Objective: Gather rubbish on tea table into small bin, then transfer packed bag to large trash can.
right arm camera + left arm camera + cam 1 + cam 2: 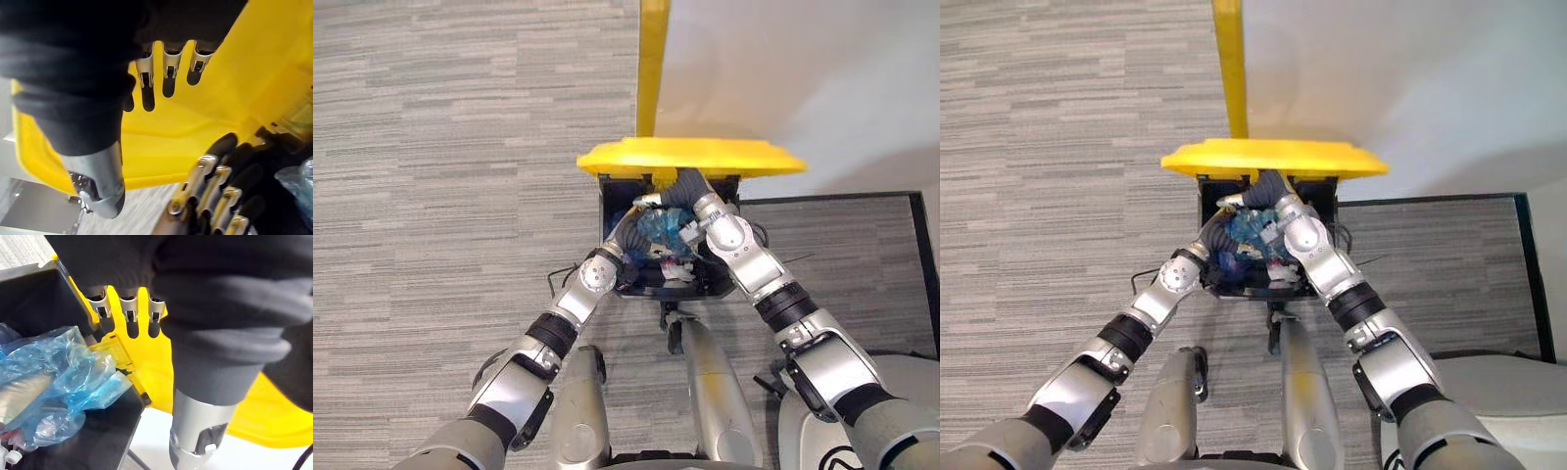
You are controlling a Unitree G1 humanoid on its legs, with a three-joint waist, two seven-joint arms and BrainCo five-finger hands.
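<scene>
Left eye view: bag [658, 233] in bin [606, 208]

Raised yellow lid [690, 157] overhangs the can's [700, 286] far rim. Bag [658, 231], left hand [128, 313] and right hand [168, 66] crowd the opening. Floor [450, 196] on the can's left is open.

Both eye views look steeply down from the head, with the black rectangular bin [607, 215] and its raised yellow plastic lid [690, 157] mid-frame, set further left in the right eye's. Each wrist view sits very close behind its own hand, the left hand [128, 313] and the right hand [168, 63], facing the lid's underside, which both views share.
</scene>
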